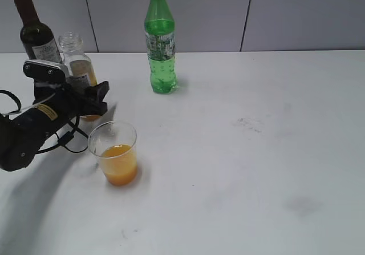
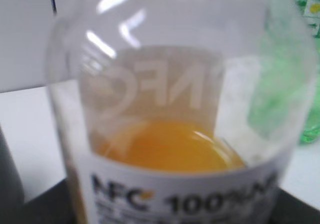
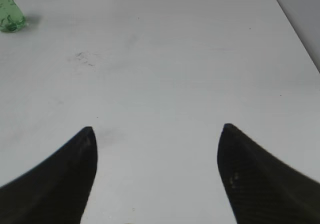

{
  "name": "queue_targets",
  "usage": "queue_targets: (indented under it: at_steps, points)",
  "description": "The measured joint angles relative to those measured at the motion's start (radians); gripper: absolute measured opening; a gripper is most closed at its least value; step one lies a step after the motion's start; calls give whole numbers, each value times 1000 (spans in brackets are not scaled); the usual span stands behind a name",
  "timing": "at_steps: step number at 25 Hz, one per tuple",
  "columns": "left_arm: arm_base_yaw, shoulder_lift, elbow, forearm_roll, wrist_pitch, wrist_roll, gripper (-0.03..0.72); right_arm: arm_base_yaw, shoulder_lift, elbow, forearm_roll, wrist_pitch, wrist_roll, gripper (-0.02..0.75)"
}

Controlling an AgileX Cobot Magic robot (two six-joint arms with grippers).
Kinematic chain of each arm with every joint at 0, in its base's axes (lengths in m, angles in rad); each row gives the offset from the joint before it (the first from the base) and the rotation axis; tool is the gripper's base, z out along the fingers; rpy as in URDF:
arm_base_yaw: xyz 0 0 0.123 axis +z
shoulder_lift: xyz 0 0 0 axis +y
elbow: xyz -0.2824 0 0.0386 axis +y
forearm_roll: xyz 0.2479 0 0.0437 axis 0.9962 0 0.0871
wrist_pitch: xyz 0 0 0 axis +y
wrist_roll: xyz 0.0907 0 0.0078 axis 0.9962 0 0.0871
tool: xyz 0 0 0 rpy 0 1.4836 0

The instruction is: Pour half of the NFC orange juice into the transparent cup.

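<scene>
**Cup part-filled, juice bottle upright in the left end effector**

Nearest the exterior camera stands the transparent cup (image 1: pixel 115 153), upright on the white desk (image 1: pixel 256 169) and holding orange juice in its lower part. Just behind it to the left, the left end effector (image 1: pixel 85 98) grips the NFC orange juice (image 1: pixel 78 67) around its lower body — the bottle stands upright, uncapped, its upper half clear. The left wrist view shows the bottle (image 2: pixel 175 134) close up, with orange liquid low inside above the printed label.

The right end effector (image 3: pixel 157 174) hovers over bare desk with its jaws wide apart, holding nothing.

A dark wine bottle (image 1: pixel 35 29) stands behind the juice bottle near the wall, and a green bottle (image 1: pixel 161 41) with a yellow cap stands farther right. The desk surface is matt white with faint grey smudges (image 1: pixel 251 124) — behind it runs a grey panelled wall (image 1: pixel 285 15).
</scene>
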Motion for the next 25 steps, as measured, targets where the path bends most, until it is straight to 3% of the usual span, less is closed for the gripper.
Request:
queue_targets:
  at_steps: [8, 12, 14, 25]
  points:
    - [4, 12, -18, 5, -4, -11, 484, 0, 0, 0, 5, 0, 0, 573]
    - [4, 9, -21, 5, -27, -71, 641, 0, 0, 0, 6, 0, 0, 573]
    - [4, 4, -24, 8, -28, -84, 671, 0, 0, 0, 6, 0, 0, 573]
    - [4, -183, -24, 13, -29, -68, 674, 0, 0, 0, 6, 0, 0, 573]
